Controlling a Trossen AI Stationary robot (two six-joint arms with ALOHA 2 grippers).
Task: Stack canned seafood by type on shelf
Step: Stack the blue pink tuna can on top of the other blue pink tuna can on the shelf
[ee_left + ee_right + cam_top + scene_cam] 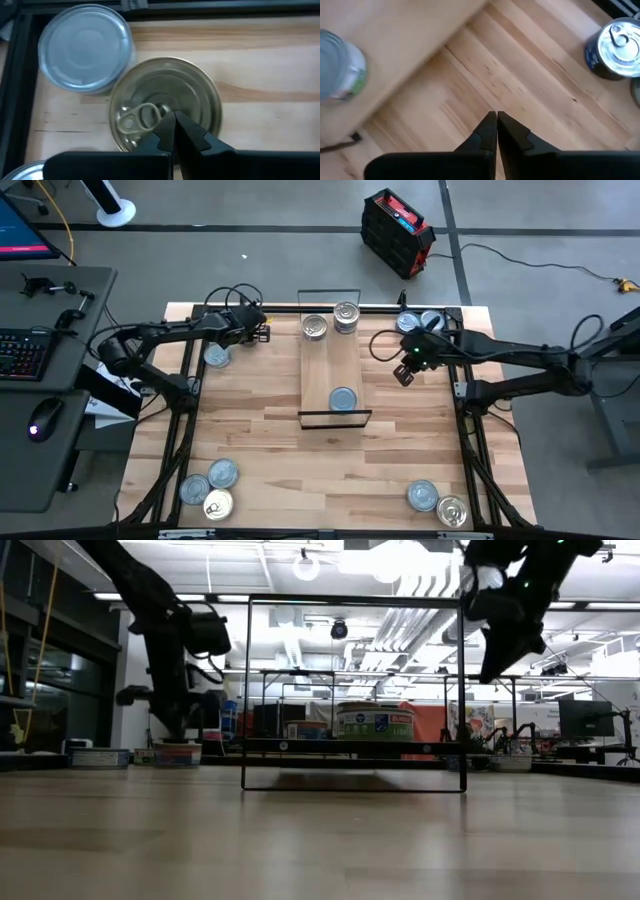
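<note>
The shelf (335,370), a pale plank with thin black wire ends, lies mid-surface (280,450) carrying three tins (343,399): two shiny-lidded ones at the far end, one blue-grey near the front. More tins sit in loose groups by the surface's corners, leaving bare wood around the shelf. Left pincer (262,333) hangs pressed together over a gold ring-pull tin (165,102) at the far-left edge; right pincer (404,373), pressed together and empty, hangs just right of the shelf.

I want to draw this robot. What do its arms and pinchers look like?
Two thin black jointed arms with looping black cables. The left gripper and right gripper each end in two dark, pointed fingers. A small green light glows near the right wrist.
</note>
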